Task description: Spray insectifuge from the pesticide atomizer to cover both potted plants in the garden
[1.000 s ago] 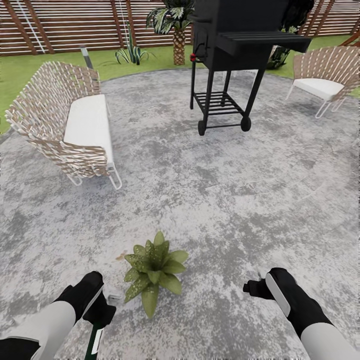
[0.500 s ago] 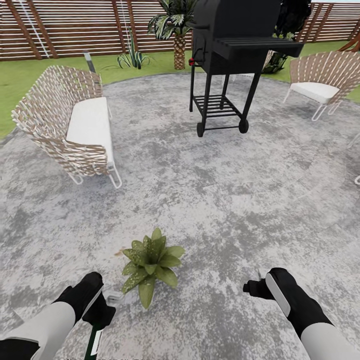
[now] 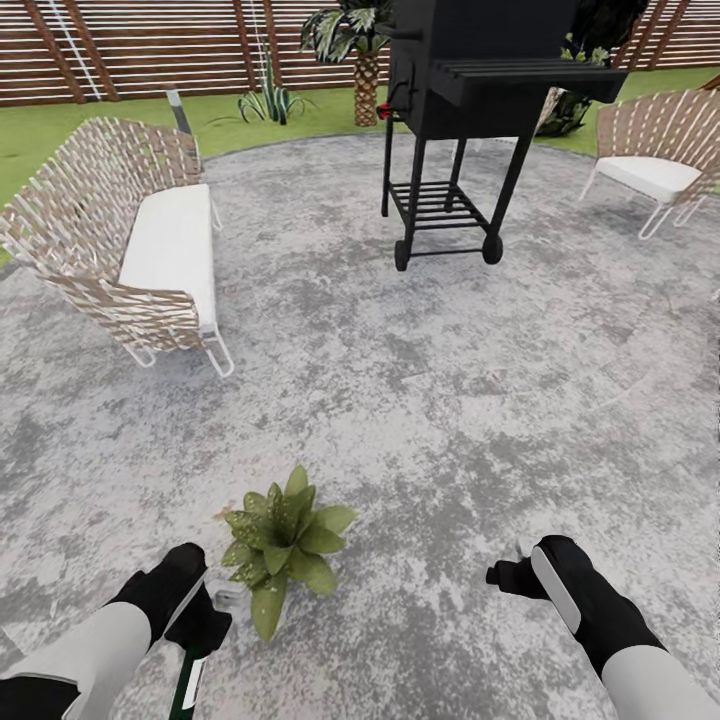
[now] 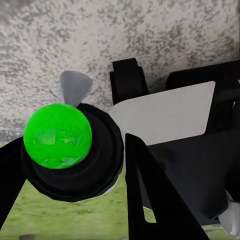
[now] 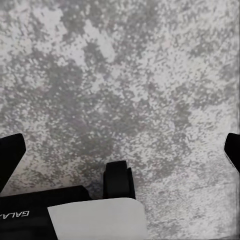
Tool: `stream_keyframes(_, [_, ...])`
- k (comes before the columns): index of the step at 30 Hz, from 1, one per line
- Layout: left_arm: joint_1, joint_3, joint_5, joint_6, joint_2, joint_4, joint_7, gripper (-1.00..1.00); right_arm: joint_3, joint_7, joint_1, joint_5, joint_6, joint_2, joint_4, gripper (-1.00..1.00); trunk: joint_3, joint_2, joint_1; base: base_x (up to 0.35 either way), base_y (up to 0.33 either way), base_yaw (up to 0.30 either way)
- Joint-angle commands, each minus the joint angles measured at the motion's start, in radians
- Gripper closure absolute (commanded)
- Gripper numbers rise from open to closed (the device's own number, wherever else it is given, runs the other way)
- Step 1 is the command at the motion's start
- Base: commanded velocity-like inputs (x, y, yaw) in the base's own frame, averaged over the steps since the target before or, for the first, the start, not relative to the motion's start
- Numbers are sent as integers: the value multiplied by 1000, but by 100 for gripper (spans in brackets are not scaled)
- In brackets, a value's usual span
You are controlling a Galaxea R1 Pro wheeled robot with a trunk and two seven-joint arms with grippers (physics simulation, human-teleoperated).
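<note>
Pesticide atomizer, slim dark green bottle with white label (image 3: 187, 682), is clamped in the black left gripper (image 3: 197, 622), low above the grey mottled stone patio (image 3: 420, 400). 1 speckled green potted plant (image 3: 275, 545) sits just beside it. Black right gripper (image 3: 510, 576) hovers empty, fingers spread wide over stone.

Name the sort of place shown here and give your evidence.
Most likely a back garden patio: a black grill and wicker seats stand on round grey stone paving, ringed by lawn and a slatted wooden fence.
</note>
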Motion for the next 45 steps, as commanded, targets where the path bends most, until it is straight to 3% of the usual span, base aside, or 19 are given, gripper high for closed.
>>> stream_keyframes(1, [0,-3,-10,3,1,-2,-11,100,5,-10,0,-11,2,-1,-1,-100,-1,0,0,41,-106,0])
stream_keyframes(16, [-2,-3,-10,3,1,-2,-11,100,5,-10,0,-11,2,-1,-1,-100,-1,0,0,3,-10,0])
stream_keyframes(29, [-2,-3,-10,4,1,-2,-11,100,5,-10,0,-11,2,-1,-1,-100,-1,0,0,0,-186,74])
stream_keyframes(40, [-31,-3,-10,4,0,-4,-11,100,5,-10,0,-11,2,-3,-1,-100,-1,0,0,0,-1,0])
stream_keyframes(45, [-48,-4,-12,4,1,-44,-11,100,5,-10,0,-11,2,-3,-1,-100,-1,0,0,0,0,0])
